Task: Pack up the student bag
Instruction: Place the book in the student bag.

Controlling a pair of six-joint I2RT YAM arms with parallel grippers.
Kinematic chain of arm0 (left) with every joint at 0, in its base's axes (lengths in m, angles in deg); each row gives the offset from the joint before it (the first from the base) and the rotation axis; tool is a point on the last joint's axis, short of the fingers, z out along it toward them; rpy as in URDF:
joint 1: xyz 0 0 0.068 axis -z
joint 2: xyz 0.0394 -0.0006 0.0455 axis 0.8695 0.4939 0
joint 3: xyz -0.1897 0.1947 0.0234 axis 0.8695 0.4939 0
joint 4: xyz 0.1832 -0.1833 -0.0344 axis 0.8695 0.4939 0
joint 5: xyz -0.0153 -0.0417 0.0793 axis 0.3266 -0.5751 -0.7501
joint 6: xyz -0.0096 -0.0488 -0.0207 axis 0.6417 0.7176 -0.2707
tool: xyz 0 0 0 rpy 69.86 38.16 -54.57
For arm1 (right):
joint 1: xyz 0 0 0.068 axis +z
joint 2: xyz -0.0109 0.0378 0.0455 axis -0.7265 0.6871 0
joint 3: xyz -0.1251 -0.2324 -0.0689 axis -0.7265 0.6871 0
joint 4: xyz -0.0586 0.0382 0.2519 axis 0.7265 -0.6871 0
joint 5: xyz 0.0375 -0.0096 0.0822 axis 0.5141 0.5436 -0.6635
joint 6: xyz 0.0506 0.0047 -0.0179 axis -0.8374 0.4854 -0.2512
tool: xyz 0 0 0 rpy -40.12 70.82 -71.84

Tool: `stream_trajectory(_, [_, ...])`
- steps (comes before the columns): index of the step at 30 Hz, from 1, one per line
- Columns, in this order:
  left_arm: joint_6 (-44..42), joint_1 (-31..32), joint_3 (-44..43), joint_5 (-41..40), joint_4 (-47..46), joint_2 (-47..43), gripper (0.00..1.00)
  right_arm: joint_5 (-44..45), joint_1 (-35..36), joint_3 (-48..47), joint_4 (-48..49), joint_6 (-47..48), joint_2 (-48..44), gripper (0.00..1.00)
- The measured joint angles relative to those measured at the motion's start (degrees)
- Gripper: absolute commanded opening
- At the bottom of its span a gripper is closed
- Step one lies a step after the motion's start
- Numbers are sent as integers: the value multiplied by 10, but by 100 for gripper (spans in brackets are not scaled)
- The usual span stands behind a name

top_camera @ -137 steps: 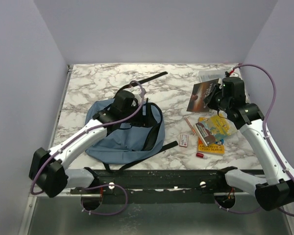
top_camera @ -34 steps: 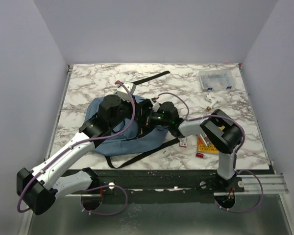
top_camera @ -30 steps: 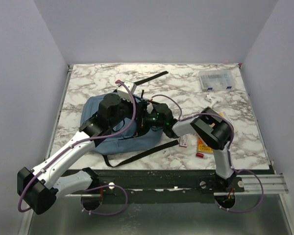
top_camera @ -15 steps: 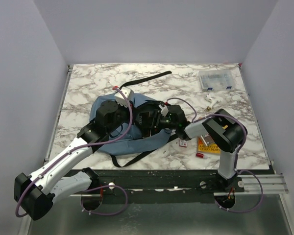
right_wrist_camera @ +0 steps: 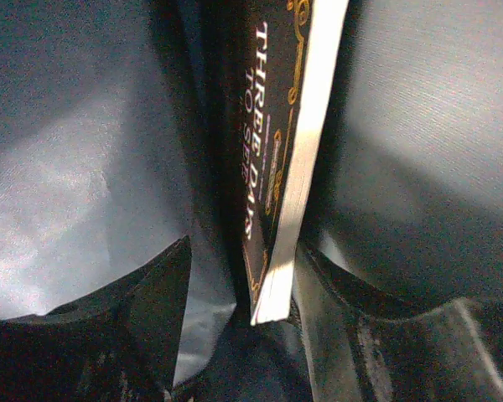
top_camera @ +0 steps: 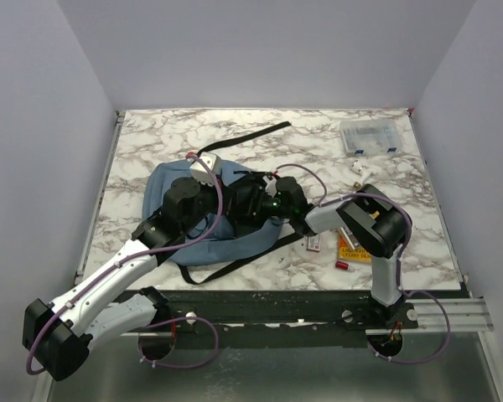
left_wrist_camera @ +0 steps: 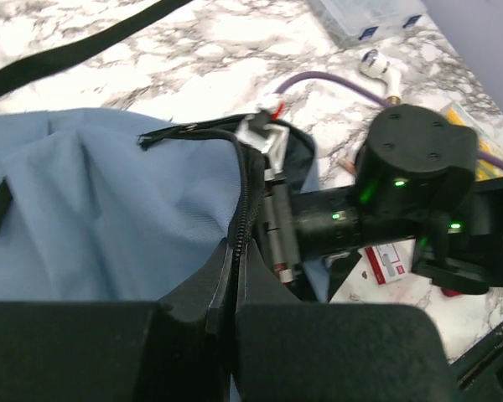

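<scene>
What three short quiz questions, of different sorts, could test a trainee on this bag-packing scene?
1. True or false: the left gripper is shut on the zipper edge of the student bag.
2. Where is the book? A) beside the bag B) inside the bag C) in the left gripper
3. Fill in: the clear plastic box lies near the far ____ corner of the marble table.
Key: 1 true; 2 B; 3 right.

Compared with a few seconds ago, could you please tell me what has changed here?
The right gripper carried the book leftward from the table's right side into the bag and now stands open around it. The left gripper has closed on the bag's zipper edge, and the box has not moved.
</scene>
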Motion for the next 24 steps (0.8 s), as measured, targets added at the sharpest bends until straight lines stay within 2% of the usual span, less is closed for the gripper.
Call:
stream_trajectory(2, [12,-2,16,-14,0,-7,0,4,-12,29,-11,12,-18,68])
stream_trajectory(5, [28,-5,27,-28,-1,-8,0,17,-22,60,-36,35,-51,68])
stream_trajectory(6, [30,-5,28,-29,-1,-8,0,19,-25,67,-41,41,-62,66])
stream_trajectory(9, [36,-6,32,-34,-5,-9,0,23,-30,71,-53,59,-81,50])
stream_trajectory(13, [40,-6,41,-37,-10,-13,0,26,-30,60,-61,69,-74,45])
stream_trajectory(21, [64,-7,63,-40,-14,-32,0,34,-9,-75,-76,66,37,48])
stream_trajectory(24, [77,-8,63,-51,-13,-34,0,35,-4,-78,-83,63,29,51])
